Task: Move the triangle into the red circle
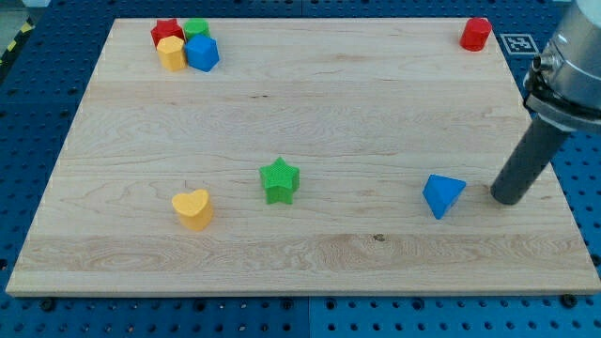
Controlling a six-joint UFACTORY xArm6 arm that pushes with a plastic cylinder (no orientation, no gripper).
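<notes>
Camera view: blue triangle (442, 194) just left of my tip (508, 198).

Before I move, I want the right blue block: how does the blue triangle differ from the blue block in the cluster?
The blue triangle is wedge-shaped with a pointed end; the blue block looks chunkier, many-sided. The triangle stands alone near the view's bottom right, just left of my tip, with a gap between; the block is packed against the yellow block at the view's top left. Both share the same blue.
</notes>
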